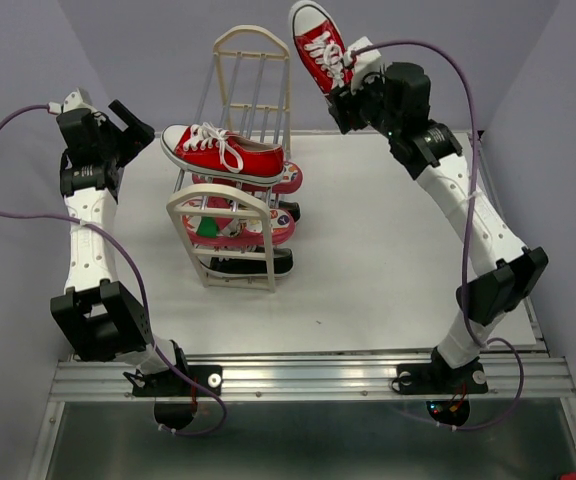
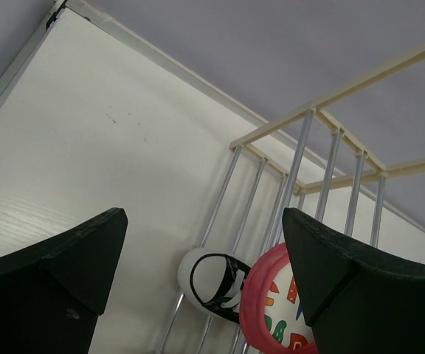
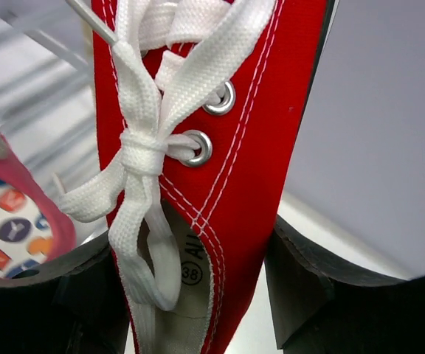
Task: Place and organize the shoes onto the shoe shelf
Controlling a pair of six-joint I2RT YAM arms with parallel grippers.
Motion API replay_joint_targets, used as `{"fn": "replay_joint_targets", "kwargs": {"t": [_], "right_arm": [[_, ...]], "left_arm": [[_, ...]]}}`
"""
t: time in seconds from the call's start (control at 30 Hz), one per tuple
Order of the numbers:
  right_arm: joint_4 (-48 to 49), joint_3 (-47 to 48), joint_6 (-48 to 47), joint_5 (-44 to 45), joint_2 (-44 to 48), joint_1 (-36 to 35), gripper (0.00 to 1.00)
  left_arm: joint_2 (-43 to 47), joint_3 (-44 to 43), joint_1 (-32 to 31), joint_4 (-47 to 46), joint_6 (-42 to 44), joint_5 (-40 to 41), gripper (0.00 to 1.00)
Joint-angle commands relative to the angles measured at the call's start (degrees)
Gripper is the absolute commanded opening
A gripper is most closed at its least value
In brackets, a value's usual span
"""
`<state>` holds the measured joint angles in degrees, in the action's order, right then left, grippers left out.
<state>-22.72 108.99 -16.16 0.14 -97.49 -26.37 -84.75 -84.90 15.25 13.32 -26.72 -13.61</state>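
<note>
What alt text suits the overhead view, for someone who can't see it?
The right arm's jaws hold one red sneaker high near the shoe shelf; the other red sneaker lies on top, pink flip-flops and a black sneaker below.
</note>
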Motion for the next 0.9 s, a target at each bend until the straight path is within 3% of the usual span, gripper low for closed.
{"fn": "replay_joint_targets", "kwargs": {"t": [0.0,0.1,0.23,0.37,0.87], "right_arm": [[0.8,13.4,-7.1,-18.8,-5.0,-0.2,0.01],[-2.8,24.1,-8.6,-24.4,-10.9,-0.8,0.01],[-4.5,31.5,-8.8,-26.3,-15.4,-2.6,0.01],[-3.0,32.5,-9.5,-29.9,-15.9,-4.6,0.01],[-4.8,34.1,-12.7,-26.2,-15.6,-9.0,0.18]], "left_arm": [[1.2,-1.0,0.2,-2.2,1.8,-1.2,0.99],[1.8,-1.0,0.3,-2.2,2.4,-1.3,0.99],[2.3,-1.0,0.3,-1.8,2.8,-1.2,0.99],[2.7,-0.7,0.2,-2.2,3.0,-1.3,0.99],[3.5,0.0,0.1,-2.6,3.3,-1.9,0.99]]}}
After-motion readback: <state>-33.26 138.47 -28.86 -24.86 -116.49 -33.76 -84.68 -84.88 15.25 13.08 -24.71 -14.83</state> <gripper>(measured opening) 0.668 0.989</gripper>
